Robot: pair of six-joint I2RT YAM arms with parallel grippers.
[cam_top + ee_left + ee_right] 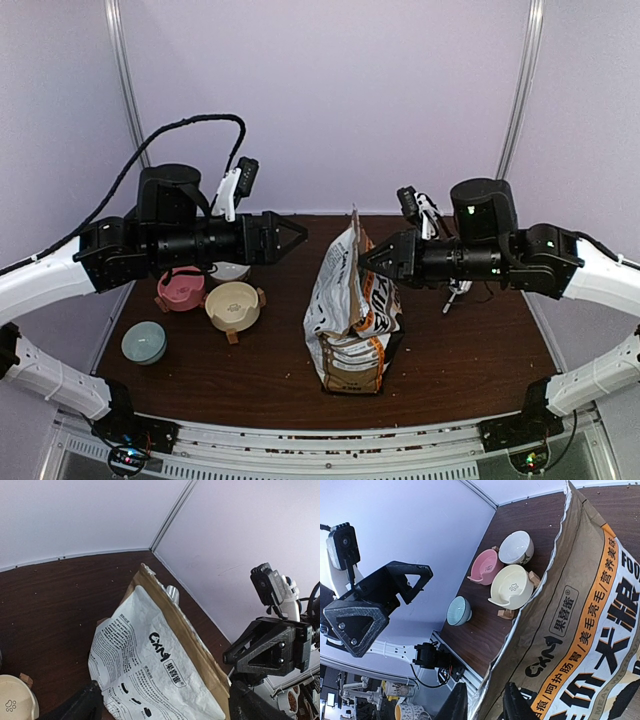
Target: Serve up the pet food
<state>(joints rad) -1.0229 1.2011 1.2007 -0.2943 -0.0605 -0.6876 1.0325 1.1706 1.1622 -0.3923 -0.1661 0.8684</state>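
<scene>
1. The paper bag [350, 315] stands upright near the middle of the dark wooden table [470, 340], its torn top open and leaning toward the right arm.
2. The right gripper [485, 689] is partly open around the bag's upper edge. In the right wrist view one finger sits on each side of the paper wall.
3. The left gripper [162, 692] hangs above the table just left of the bag, with its jaws spread wide and nothing between them.
4. The bulk of the pet food cannot be seen, because the bag's walls hide its inside. Only scattered reddish-brown pet food pellets [340, 436] show, along the near edge of the table.
5. A silver metal object [172, 594] peeks out from behind the bag in the left wrist view.
6. Four bowls are grouped on the left side of the table, well apart from the bag: a pink bowl [180, 291], a cream bowl [233, 303], a white bowl [516, 547] behind them, and a blue-grey bowl [144, 342] nearest the arm bases.
7. All four bowls look empty.
</scene>
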